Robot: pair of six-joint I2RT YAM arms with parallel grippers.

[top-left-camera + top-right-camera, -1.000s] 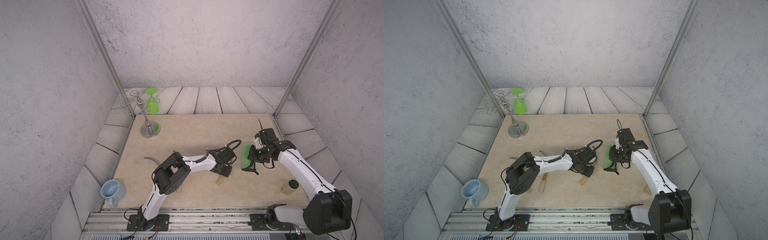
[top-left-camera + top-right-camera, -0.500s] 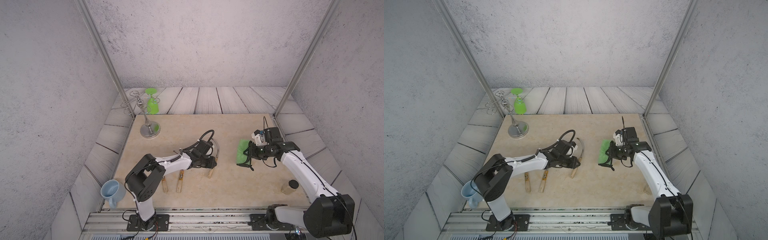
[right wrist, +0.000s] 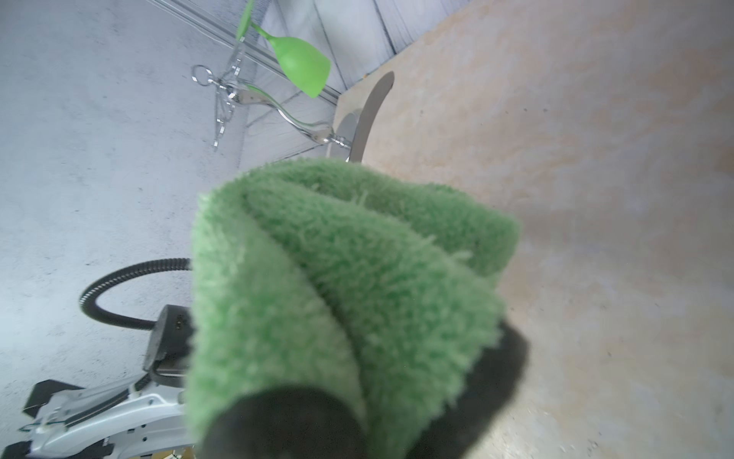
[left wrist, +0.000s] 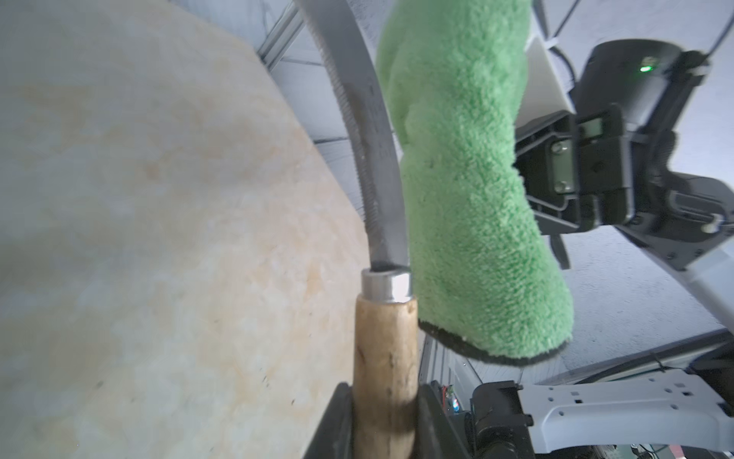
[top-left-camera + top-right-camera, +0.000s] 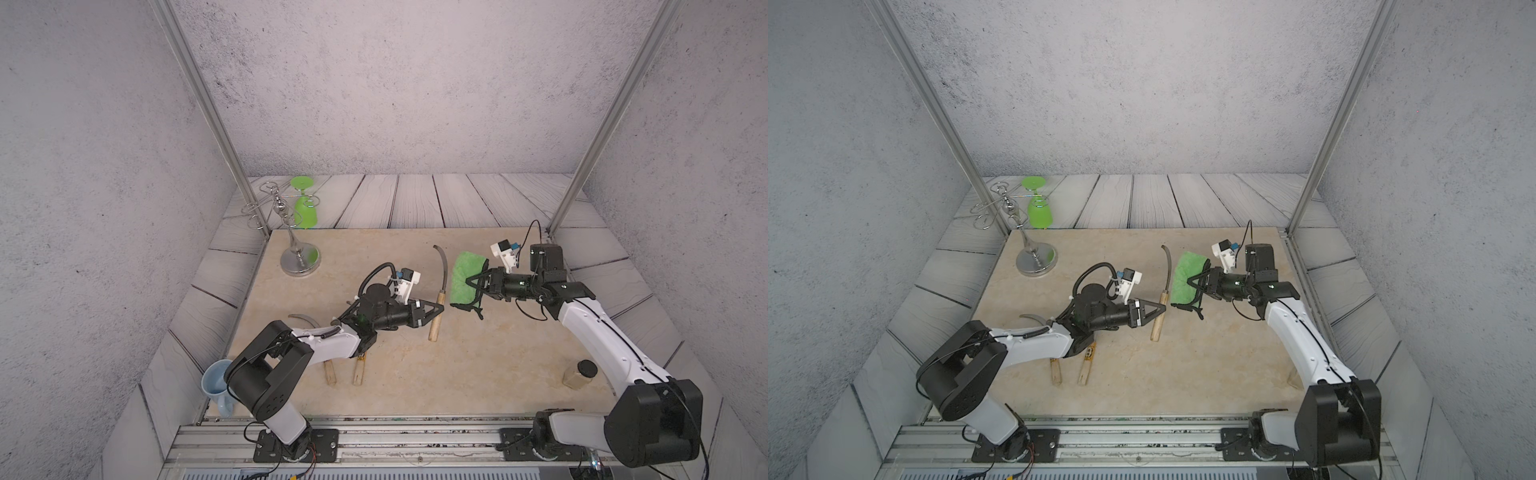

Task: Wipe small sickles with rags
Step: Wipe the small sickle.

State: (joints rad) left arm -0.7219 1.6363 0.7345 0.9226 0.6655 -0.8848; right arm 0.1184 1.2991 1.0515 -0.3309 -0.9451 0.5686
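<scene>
Between left gripper (image 5: 438,309) fingers: wooden-handled sickle (image 5: 443,272), clamped at handle | right gripper (image 5: 473,286) fingers: pinching green rag (image 5: 463,270), just beside sickle blade, contact unclear.

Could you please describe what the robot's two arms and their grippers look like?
The left arm and right arm share white links between bulky black joints. The left gripper and right gripper are black, with white camera mounts and blue plugs. A ribbed black hose loops at the left wrist; a thin black cable at the right.
</scene>
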